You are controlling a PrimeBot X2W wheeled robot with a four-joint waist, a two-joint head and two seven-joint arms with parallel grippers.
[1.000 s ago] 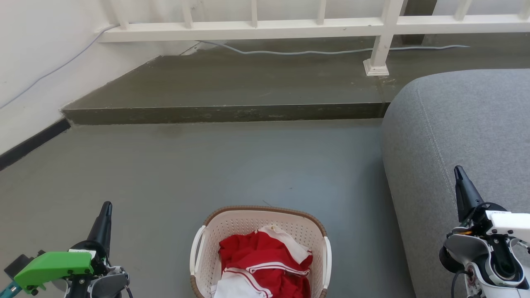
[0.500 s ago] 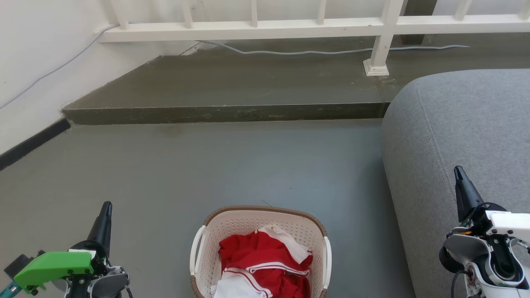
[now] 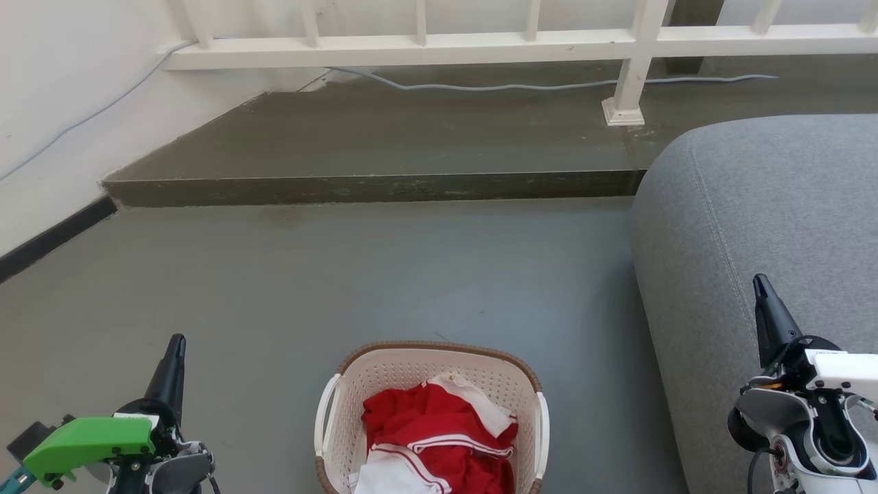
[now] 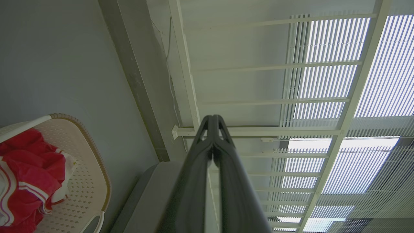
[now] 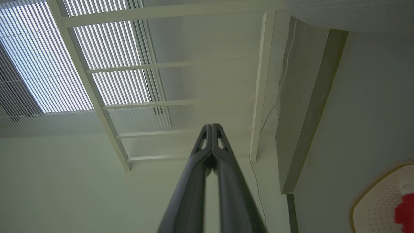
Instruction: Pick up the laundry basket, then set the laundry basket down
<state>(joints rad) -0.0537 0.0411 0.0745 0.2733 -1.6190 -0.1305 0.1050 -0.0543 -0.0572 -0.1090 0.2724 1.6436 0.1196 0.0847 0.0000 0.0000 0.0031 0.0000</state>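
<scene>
Laundry basket (image 3: 439, 347): on floor (image 3: 343, 274), unheld. Left gripper (image 3: 177, 343), right gripper (image 3: 758, 283): fingers (image 4: 199, 161) together, well apart from handles (image 3: 324, 412). Risk: an uneven two-handle lift would likely tip the clothes (image 3: 439, 425) out.

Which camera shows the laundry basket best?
The head view: the laundry basket sits bottom centre, nearly whole, red clothes inside. The left wrist view catches one end at its edge; the right wrist view just a corner.
</scene>
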